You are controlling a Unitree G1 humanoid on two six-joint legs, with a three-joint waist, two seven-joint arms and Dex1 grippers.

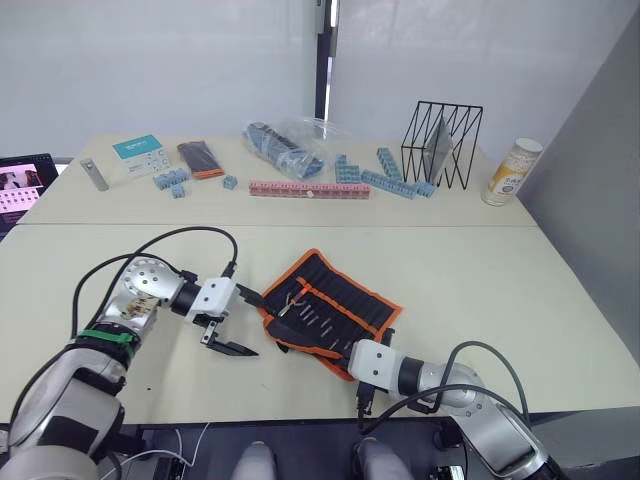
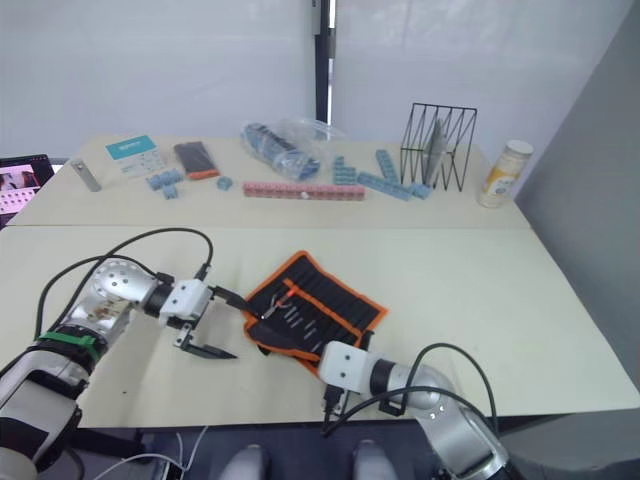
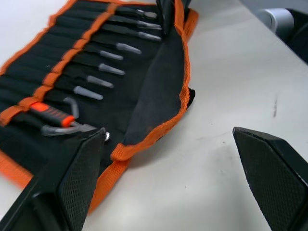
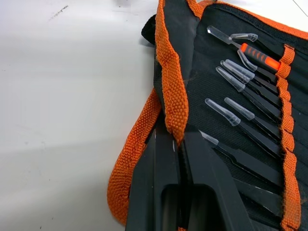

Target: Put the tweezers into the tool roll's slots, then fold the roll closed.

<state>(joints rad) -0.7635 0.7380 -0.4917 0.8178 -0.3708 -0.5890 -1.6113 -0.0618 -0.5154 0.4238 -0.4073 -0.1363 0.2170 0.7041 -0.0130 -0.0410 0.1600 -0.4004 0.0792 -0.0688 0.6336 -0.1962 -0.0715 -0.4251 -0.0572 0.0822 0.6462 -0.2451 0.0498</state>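
The cream table [image 1: 480, 270] carries the tool roll [image 1: 345, 295] lying open near its front edge, between the two arms, black with orange piping and an orange band across its inner face. Its near flap is folded partway up over the lower part of the roll. The tweezers [image 4: 250, 132] sit side by side in the slots [image 3: 57, 77], their clear-capped tips pointing toward the folded flap; a tool with an orange handle [image 3: 50, 113] sits at the left end of the row.

The left gripper [image 1: 232, 322] hovers just left of the roll's left end, its two black fingers spread wide apart, with nothing between them; one finger [image 3: 79, 178] is right at the roll's orange edge, the other over bare table. The right gripper [image 4: 179, 144] is at the roll's near edge, its fingers pressed together and pinching the orange piping of the folded flap.

Along the far side of the table stand a black wire rack [image 1: 442, 143], a clear plastic bag of blue parts [image 1: 290, 145], a pink block strip [image 1: 308, 189], scattered blue blocks [image 1: 385, 172], a pale bottle [image 1: 514, 171] at the far right, a teal-and-white card [image 1: 140, 155], a small black-and-orange flat item [image 1: 200, 159] and a grey metal bar [image 1: 95, 174]
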